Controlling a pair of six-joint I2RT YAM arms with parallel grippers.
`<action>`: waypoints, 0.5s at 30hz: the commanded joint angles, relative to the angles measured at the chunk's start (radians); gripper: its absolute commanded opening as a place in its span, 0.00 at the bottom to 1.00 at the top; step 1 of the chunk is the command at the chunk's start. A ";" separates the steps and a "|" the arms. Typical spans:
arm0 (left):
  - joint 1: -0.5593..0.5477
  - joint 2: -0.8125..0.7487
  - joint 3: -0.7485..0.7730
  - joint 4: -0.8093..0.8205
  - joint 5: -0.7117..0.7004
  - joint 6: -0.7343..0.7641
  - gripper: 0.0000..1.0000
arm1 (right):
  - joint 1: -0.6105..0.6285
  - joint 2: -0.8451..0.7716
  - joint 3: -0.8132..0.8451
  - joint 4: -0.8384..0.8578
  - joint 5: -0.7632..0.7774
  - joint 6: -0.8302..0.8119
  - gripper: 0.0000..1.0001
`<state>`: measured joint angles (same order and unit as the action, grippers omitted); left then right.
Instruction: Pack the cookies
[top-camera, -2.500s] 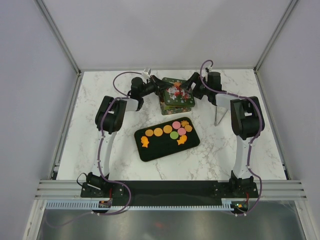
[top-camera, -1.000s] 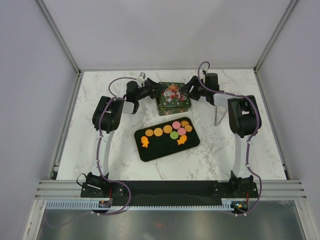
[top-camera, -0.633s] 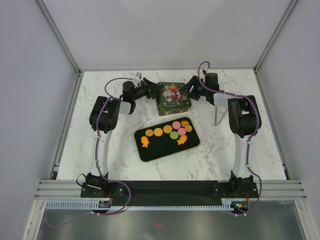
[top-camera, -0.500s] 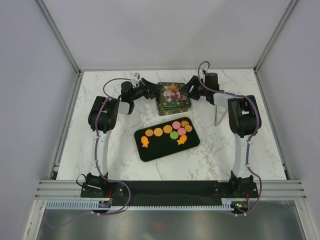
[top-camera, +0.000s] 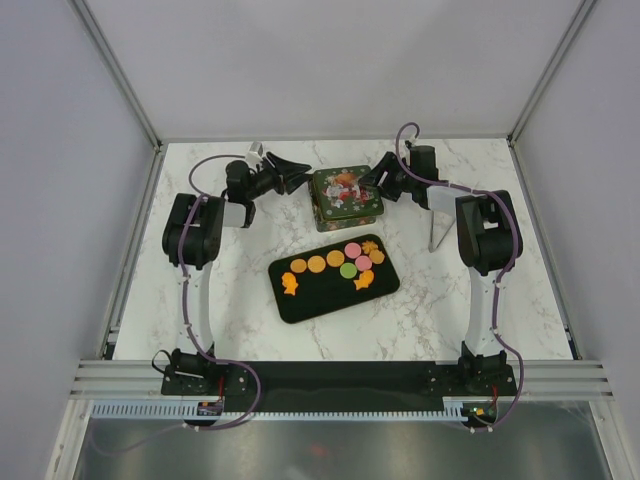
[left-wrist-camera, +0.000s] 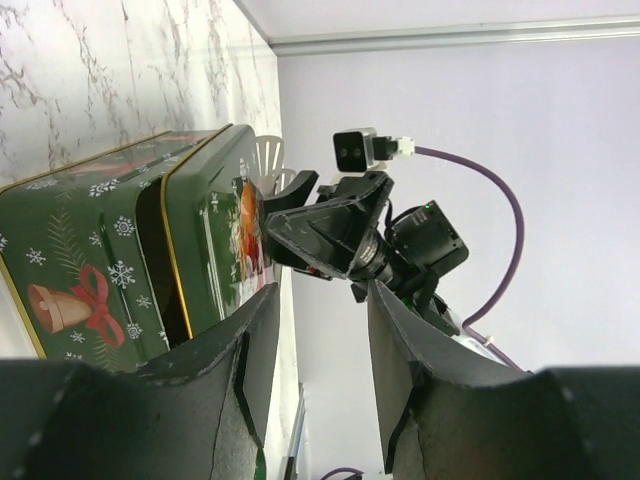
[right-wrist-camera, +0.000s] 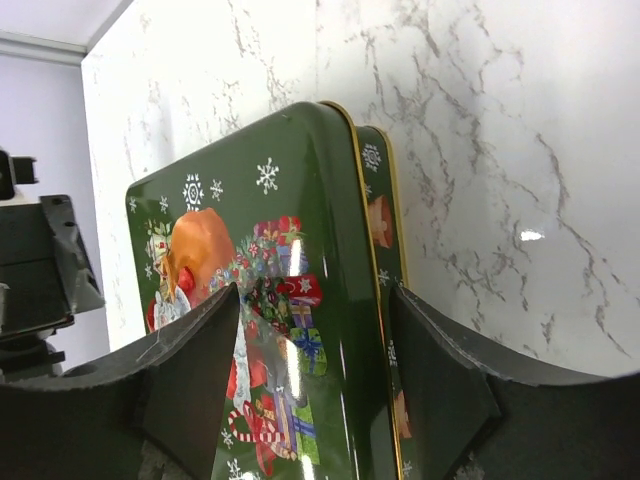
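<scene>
My left claw (top-camera: 300, 172) is partly open and has nothing in it. It points at the green tin (top-camera: 345, 197) from the left side, near it but not touching. In my left camera I see my two fingers (left-wrist-camera: 255, 340) spread apart, with the tin (left-wrist-camera: 120, 250) just past them.

My right claw (top-camera: 375, 183) is at the far right corner of the tin. In my right camera my fingers (right-wrist-camera: 190, 350) are spread wide, one over the lid of the tin (right-wrist-camera: 280, 260) and one by its side. I cannot tell if they are squeezing it or only sitting around it.

The tin sits at the back of the white tabletop (top-camera: 250, 300). Its lid is on top, with a Christmas picture on it.

The cookies (top-camera: 340, 264) are not in the tin. They lie on a black tray (top-camera: 300, 305) in the middle of the tabletop, on the near side of the tin and apart from it. Most are round and orange, pink or green. A few orange ones look like fish.

A thin grey thing (top-camera: 434, 232) stands by my right arm. I cannot tell what it is.
</scene>
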<state>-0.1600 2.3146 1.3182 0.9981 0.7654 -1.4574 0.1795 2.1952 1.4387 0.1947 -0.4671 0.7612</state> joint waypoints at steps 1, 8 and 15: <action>0.020 -0.076 -0.020 0.042 0.012 0.038 0.48 | 0.006 0.006 0.035 -0.021 0.025 -0.026 0.69; 0.028 -0.116 -0.059 0.042 0.012 0.038 0.48 | 0.021 0.006 0.055 -0.057 0.042 -0.040 0.69; 0.010 -0.207 -0.053 0.042 0.012 0.038 0.48 | 0.051 0.005 0.106 -0.130 0.100 -0.080 0.69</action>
<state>-0.1410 2.2032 1.2533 0.9962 0.7654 -1.4574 0.2073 2.1952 1.4883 0.1020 -0.4114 0.7258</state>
